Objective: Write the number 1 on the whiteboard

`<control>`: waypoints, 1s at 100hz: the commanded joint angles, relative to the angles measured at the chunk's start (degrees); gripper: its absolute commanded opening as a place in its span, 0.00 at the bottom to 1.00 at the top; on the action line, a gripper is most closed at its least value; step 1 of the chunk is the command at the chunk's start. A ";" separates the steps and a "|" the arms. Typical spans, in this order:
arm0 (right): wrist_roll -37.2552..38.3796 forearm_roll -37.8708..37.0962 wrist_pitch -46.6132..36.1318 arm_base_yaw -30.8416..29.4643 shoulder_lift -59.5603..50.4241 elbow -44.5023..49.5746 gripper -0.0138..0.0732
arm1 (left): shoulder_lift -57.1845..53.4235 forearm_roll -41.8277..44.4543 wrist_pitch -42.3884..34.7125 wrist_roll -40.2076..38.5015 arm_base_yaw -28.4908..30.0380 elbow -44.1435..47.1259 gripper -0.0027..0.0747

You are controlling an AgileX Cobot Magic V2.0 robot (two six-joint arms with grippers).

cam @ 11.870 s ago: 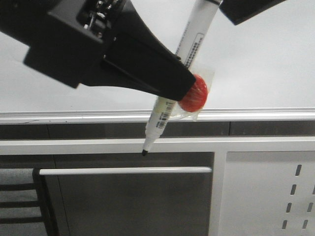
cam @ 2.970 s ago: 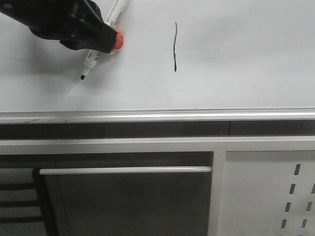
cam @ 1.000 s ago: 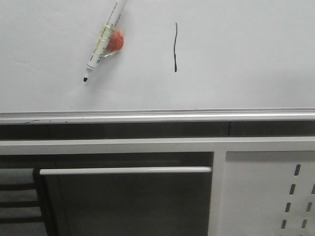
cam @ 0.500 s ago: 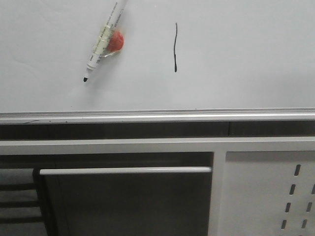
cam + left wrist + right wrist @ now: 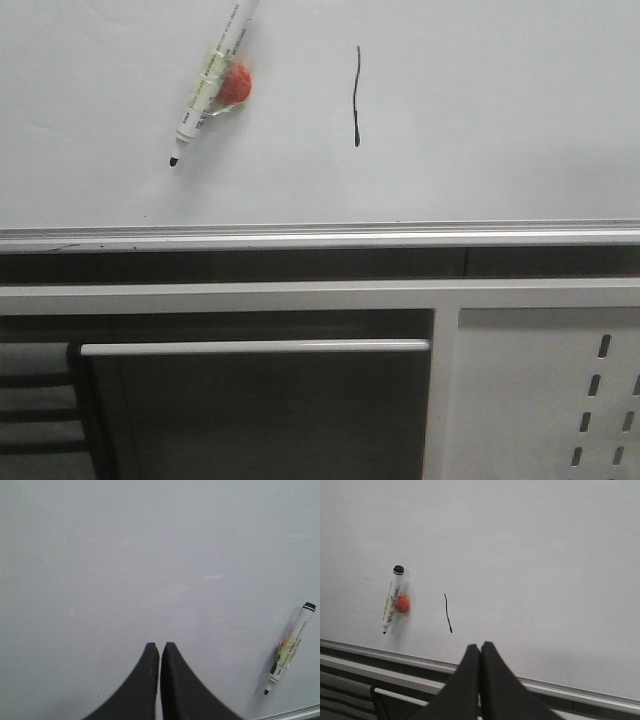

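The whiteboard [image 5: 480, 120] fills the upper half of the front view, with a silver edge rail along its lower edge. The number 1 [image 5: 357, 96] is a thin wavy black stroke on it; it also shows in the right wrist view [image 5: 448, 613]. A white marker [image 5: 210, 82] with a red blob taped to its barrel lies free on the board left of the stroke, black tip uncapped; it shows in the left wrist view [image 5: 290, 655] and the right wrist view [image 5: 391, 599]. My left gripper [image 5: 160, 645] is shut and empty over bare board. My right gripper [image 5: 480, 645] is shut and empty near the rail.
Below the board's rail [image 5: 320, 236] runs a white frame bar [image 5: 300, 296], a white horizontal handle bar [image 5: 255, 347] and a white perforated metal panel [image 5: 560, 400] at the lower right. Dark slats [image 5: 35, 410] show at the lower left.
Since 3 s ago my left gripper has let go of the marker and left the front view; the marker lies still on the board. Nothing in the front view has moved in the last second.
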 commanded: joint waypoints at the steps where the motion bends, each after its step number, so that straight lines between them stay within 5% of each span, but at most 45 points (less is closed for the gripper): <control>1: -0.30 1.99 -2.89 -0.17 -0.07 -1.47 0.08 | 0.65 -3.98 1.98 -0.60 -0.05 -1.31 0.01; 13: -0.30 1.99 -2.89 -0.17 -0.07 -1.47 0.08 | 0.88 1.63 -2.09 -7.05 0.11 -0.62 0.01; 30: -0.30 1.99 -2.89 -0.17 -0.07 -1.47 0.08 | 2.80 41.53 -2.12 -44.88 6.34 4.33 0.01; 63: -0.30 1.99 -2.89 -0.17 -0.07 -1.47 0.08 | 0.63 85.90 16.79 -94.55 24.75 12.70 0.01; 75: -0.30 1.99 -2.89 -0.17 -0.07 -1.47 0.08 | -1.92 93.65 21.64 -103.02 27.85 14.19 0.01; 100: -0.30 1.99 -2.99 -0.17 -0.07 -1.47 0.08 | -3.48 94.10 21.18 -106.06 31.00 18.98 0.01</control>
